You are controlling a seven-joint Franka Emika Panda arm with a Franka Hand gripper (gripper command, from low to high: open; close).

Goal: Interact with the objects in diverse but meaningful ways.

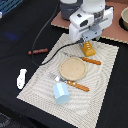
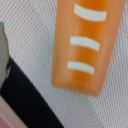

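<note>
My gripper [image 1: 89,44] hangs over the far part of the woven placemat [image 1: 107,75], with the ridged orange-yellow block [image 1: 89,49] upright between its fingers, so it looks shut on the block. The wrist view is filled by this block [image 2: 86,47], showing white ridges above the mat's mesh; a fingertip shows at the left edge there. A thin dark-brown stick [image 1: 38,51] lies on the black table at the exterior view's left. Nearer the front, off the mat's left edge, rests a small white bone-shaped piece [image 1: 21,78]. The light blue faceted cup [image 1: 62,92] stands on the mat's near part.
A round tan plate [image 1: 73,68] sits mid-mat, between two orange-handled utensils [image 1: 91,61] [image 1: 77,86]. A brown board [image 1: 117,31] and a bowl [image 1: 124,19] lie behind the arm. A black cable [image 1: 36,42] loops over the table.
</note>
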